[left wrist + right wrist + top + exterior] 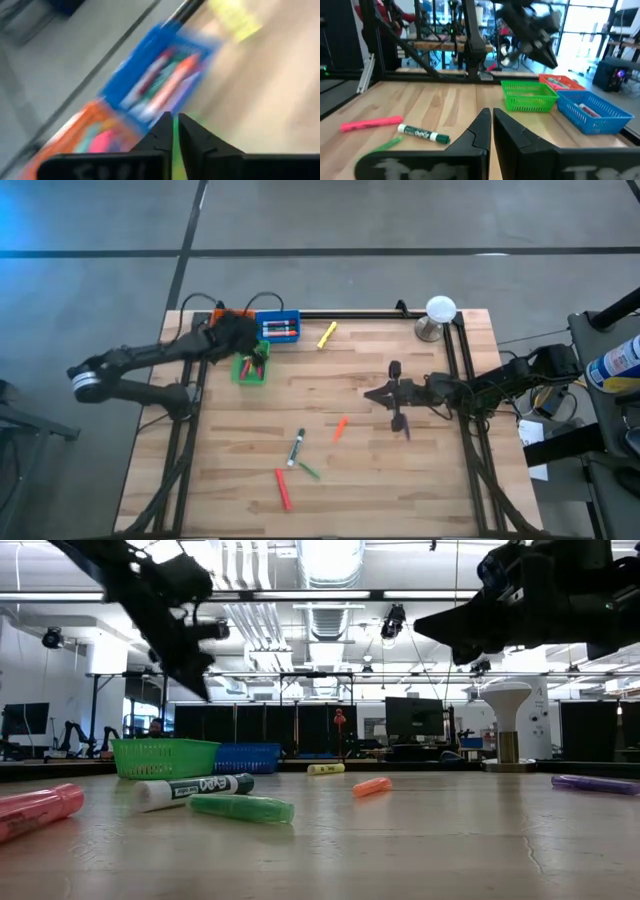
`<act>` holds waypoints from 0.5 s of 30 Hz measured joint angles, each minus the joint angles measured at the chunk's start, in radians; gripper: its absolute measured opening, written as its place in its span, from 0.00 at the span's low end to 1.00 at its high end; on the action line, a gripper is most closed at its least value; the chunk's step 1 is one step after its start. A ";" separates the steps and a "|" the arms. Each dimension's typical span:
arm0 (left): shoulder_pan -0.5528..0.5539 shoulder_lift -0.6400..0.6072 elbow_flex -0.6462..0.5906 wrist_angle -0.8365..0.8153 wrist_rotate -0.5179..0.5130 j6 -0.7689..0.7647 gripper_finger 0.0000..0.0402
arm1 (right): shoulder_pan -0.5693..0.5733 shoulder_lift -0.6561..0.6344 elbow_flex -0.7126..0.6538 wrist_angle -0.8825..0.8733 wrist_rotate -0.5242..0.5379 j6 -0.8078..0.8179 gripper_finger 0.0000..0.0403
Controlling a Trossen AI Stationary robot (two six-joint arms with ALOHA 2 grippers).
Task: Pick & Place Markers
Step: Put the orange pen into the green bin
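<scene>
Loose markers lie flat on the wooden table: a yellow one [327, 335], an orange one [340, 427], a white-barrelled one [297, 448], a green one [309, 471], a red one [284, 489] and a purple one [595, 783]. More markers lie in the blue bin [279, 327]. My left gripper [173, 131] hangs in the air over the green bin [250, 369], fingers shut, nothing seen between them. My right gripper [491, 122] hovers level over the table's right half, shut and holding nothing.
An orange bin [226, 315] stands at the far left beside the blue one. A white-topped lamp-like stand [438, 315] sits at the far right corner. A black frame rail [370, 313] runs along the far edge. Bare wood lies between the loose markers.
</scene>
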 joint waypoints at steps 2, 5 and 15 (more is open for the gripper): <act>-0.097 -0.048 -0.069 0.133 0.022 -0.066 0.03 | 0.000 0.000 0.021 -0.050 0.000 0.002 0.03; -0.233 -0.099 -0.201 0.411 0.025 -0.113 0.01 | 0.000 0.000 0.063 -0.152 0.000 0.018 0.03; -0.397 -0.075 -0.588 1.202 0.025 -0.139 0.01 | 0.014 0.000 0.206 -0.571 0.001 0.095 0.04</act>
